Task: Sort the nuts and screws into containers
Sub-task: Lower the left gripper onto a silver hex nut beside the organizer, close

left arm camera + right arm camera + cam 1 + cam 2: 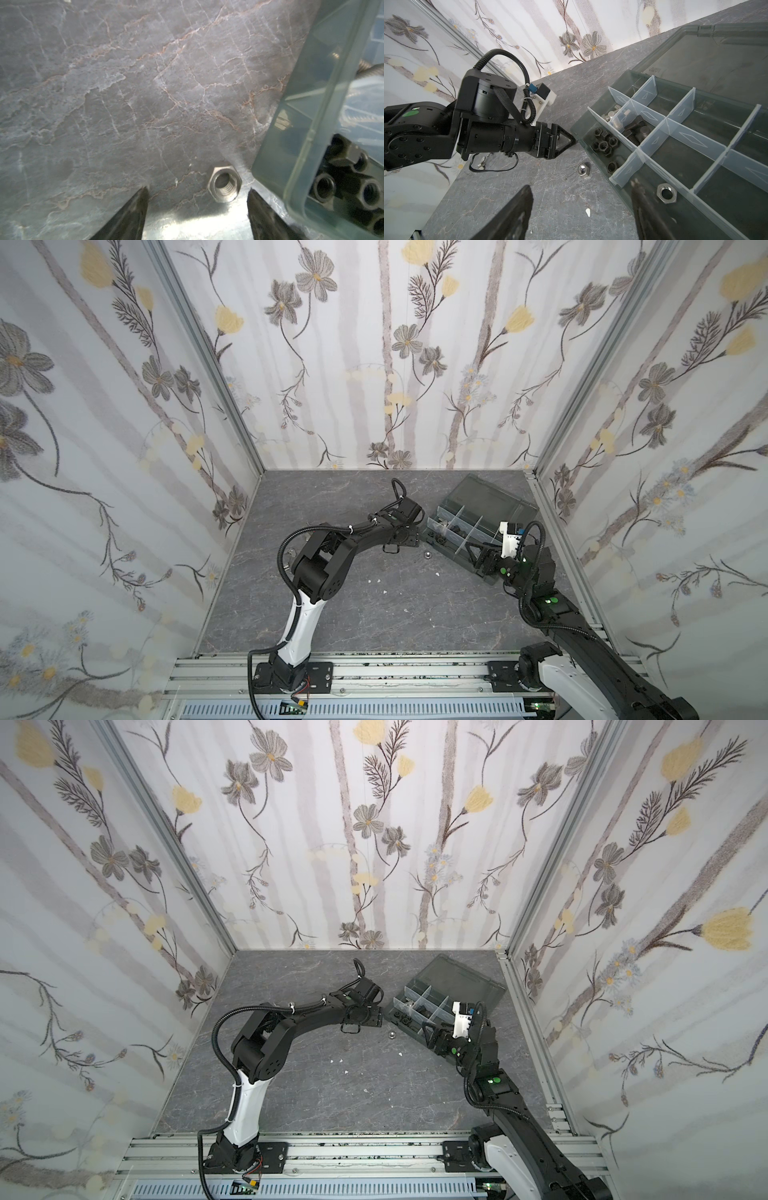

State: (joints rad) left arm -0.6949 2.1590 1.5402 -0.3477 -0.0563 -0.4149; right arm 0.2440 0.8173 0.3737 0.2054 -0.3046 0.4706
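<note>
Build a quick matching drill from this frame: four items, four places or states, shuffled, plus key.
Items
1. small silver nut
2. black nuts
3. screws
4. lid

Places or states
A. swung open, lying flat
B. heaped in a corner compartment
C. on the table, just outside the box
D. silver and black separated, in the two compartments next to the black nuts

Pairs: 1-C, 2-B, 3-D, 4-A
</note>
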